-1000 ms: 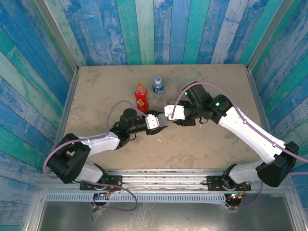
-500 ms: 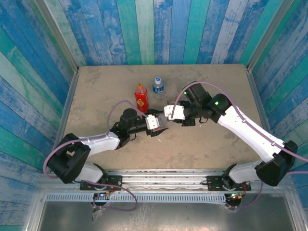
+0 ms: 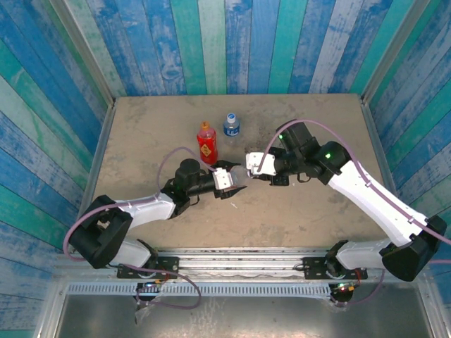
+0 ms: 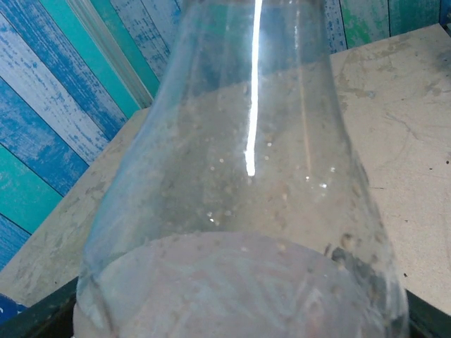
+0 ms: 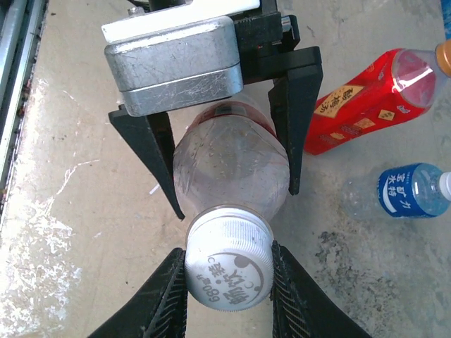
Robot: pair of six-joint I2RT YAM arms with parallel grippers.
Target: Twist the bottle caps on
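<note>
cola bottle (image 5: pixel 232 165): clamped in left gripper (image 5: pixel 236 201); white cap (image 5: pixel 229 271) pinched by right gripper (image 5: pixel 229 257), tightness unclear. far red-wrapped bottle (image 3: pixel 206 144), blue-label bottle (image 3: pixel 230 128): apparently capped.

A red bottle (image 3: pixel 206 143) and a blue-labelled bottle (image 3: pixel 231 127) stand close together on the bench (image 3: pixel 141 134); its far-left and far-right corners lie open.
</note>
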